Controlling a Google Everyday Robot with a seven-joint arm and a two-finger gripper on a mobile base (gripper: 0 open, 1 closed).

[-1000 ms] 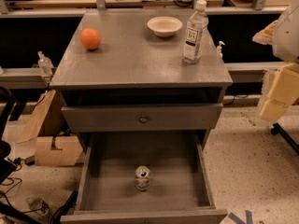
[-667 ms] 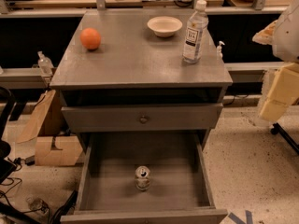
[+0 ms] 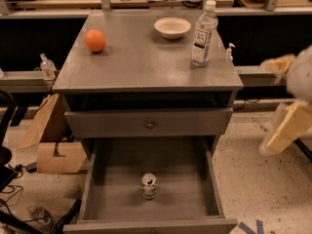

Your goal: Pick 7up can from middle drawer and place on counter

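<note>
Camera view of the cabinet at the start of the reach. The 7up can stands upright on the floor of the open middle drawer, midway between the side walls and nearer the front edge than the back, touching neither wall. The gripper hangs at the right edge of the view, outside the cabinet's right side and well apart from the can; it holds nothing, and it is set wide.

The counter carries an orange near its back left corner, a bowl at the back edge and a clear plastic bottle by the right edge, forward of the middle. Its front half is otherwise bare.

Step in hand, as judged: approach. The closed drawer front above overhangs the rear of the drawer, so a descent from the front, straight down over the can, looks safest. A grasp around the can's body, not its rim, should keep it upright. The front of the counter suits the placement, away from the bottle.
</note>
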